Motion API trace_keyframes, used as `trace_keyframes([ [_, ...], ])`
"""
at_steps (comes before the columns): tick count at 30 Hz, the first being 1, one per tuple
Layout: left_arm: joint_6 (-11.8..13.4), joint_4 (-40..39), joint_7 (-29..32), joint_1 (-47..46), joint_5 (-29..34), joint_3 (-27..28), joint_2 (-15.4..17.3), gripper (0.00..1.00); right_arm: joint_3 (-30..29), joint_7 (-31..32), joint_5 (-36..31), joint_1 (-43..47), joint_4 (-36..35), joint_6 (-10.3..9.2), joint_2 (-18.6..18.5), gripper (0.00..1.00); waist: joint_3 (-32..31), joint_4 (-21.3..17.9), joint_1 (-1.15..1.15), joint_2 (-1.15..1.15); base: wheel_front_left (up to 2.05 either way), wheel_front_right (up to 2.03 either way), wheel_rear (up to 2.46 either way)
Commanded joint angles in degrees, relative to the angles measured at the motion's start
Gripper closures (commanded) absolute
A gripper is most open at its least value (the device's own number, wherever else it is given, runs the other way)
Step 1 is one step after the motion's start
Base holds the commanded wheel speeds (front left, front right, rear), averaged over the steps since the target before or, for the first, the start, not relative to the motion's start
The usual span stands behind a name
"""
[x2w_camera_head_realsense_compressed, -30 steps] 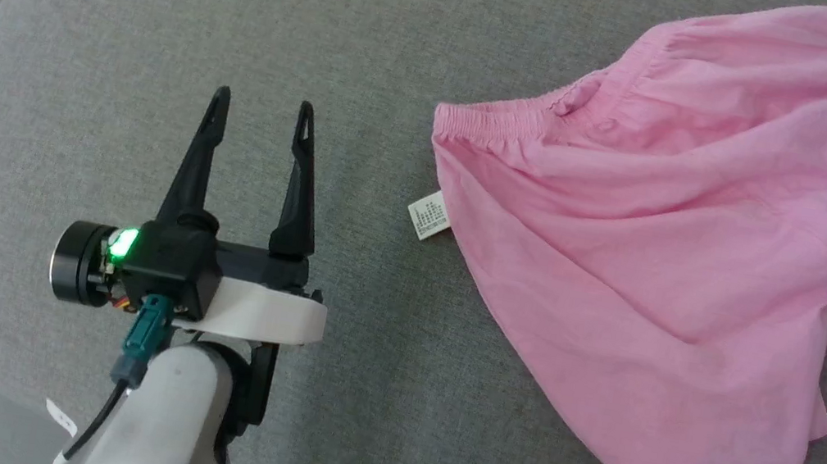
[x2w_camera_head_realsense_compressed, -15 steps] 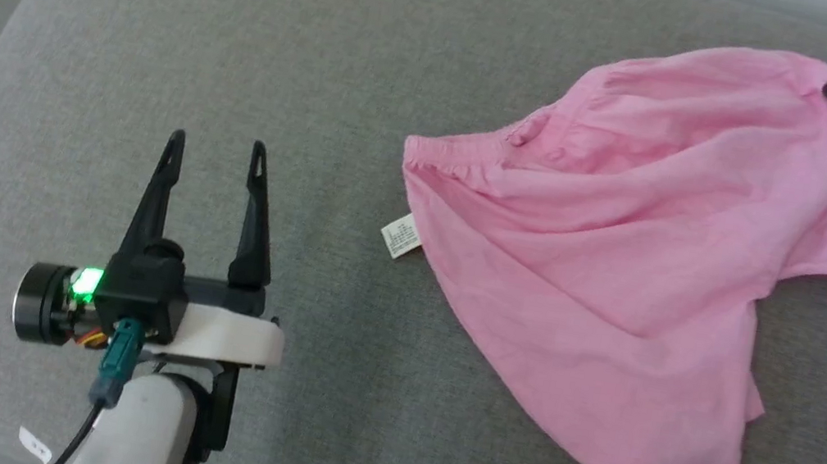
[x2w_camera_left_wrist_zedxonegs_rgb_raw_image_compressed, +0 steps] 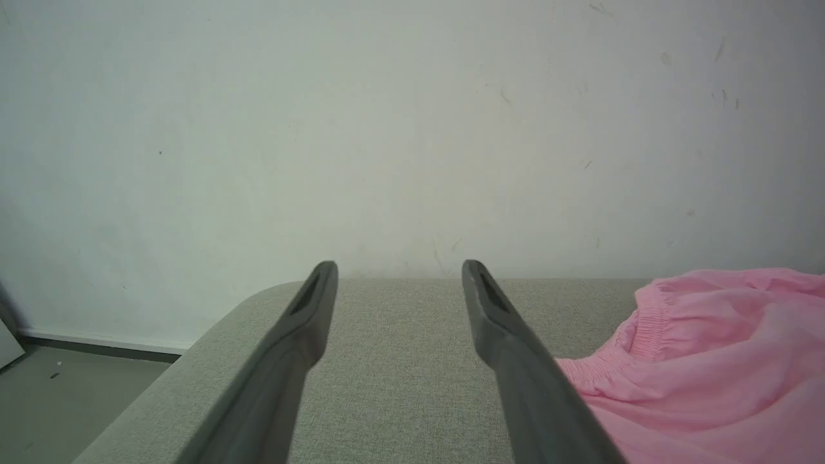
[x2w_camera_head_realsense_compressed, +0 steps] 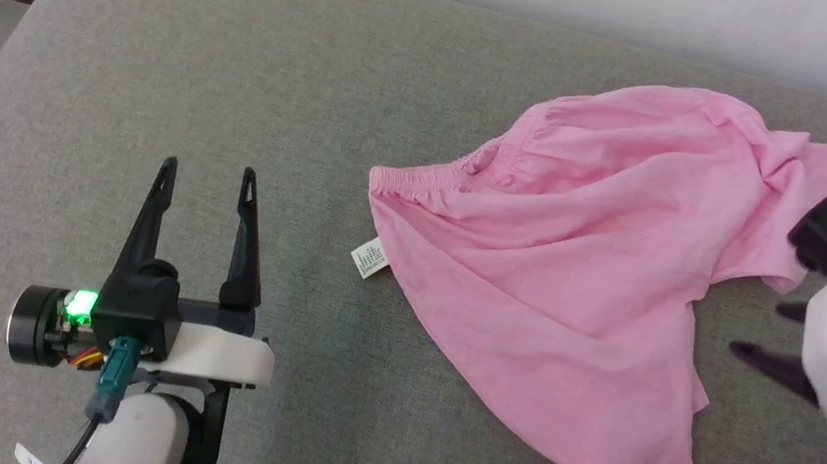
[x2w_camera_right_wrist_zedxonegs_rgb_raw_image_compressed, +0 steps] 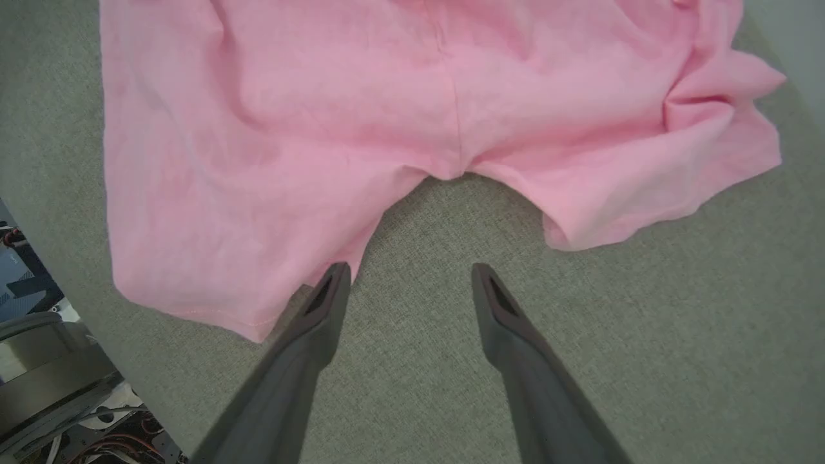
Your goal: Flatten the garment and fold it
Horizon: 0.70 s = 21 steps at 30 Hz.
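You've got soft, even light, fairly bright, no clear source. Shadows are faint: a thin one under the garment (x2w_camera_head_realsense_compressed: 578, 291) hem, a weak one beside the left gripper (x2w_camera_head_realsense_compressed: 209, 167). Head view is sharp, but the right gripper (x2w_camera_head_realsense_compressed: 755, 326) looks slightly smeared. The green light (x2w_camera_head_realsense_compressed: 80, 304) on your left wrist blooms. In the wrist views each gripper goes soft toward the bottom edge, and the edges stretch. The wall (x2w_camera_left_wrist_zedxonegs_rgb_raw_image_compressed: 387, 129) is pale, slightly washed.

Label (x2w_camera_head_realsense_compressed: 369, 257) print too small to read; right gripper (x2w_camera_head_realsense_compressed: 757, 326) blurred; garment (x2w_camera_right_wrist_zedxonegs_rgb_raw_image_compressed: 290, 129) cut at wrist-view edges
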Motion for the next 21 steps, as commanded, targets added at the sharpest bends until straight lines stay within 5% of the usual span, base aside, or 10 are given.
trace_keyframes([
  [1,-0.12,0.07,-0.27,0.75,0.48,-0.02,-0.03,0.00,0.24,-0.35,0.20,0.99,0.35,-0.06,0.69,0.00,0.24,0.22,0.02,0.00,0.00,0.00,0.00],
  [16,-0.54,0.44,-0.27,-0.82,0.35,-0.25,-0.73,0.00,1.33,-3.22,-2.49,14.05,12.44,-0.06,12.43,0.00,2.51,2.27,0.02,0.00,0.00,0.00,0.00],
  [17,-0.49,0.47,-0.27,-0.75,0.34,-0.15,-0.75,0.00,1.38,-3.52,-2.79,14.42,12.55,-0.06,12.44,0.76,2.42,2.23,0.02,0.00,0.00,0.00,0.00],
  [18,-0.43,0.49,-0.27,-0.63,0.34,-0.03,-0.77,0.00,1.38,-4.15,-2.91,14.56,12.64,-0.06,12.34,1.00,2.27,2.12,0.02,0.00,0.00,0.00,0.00],
  [21,-0.36,0.60,-0.27,-0.11,0.37,0.38,-0.75,0.00,0.33,-7.36,-3.42,13.78,12.29,-0.06,11.27,1.00,1.55,1.66,0.02,0.00,0.00,0.00,0.00],
])
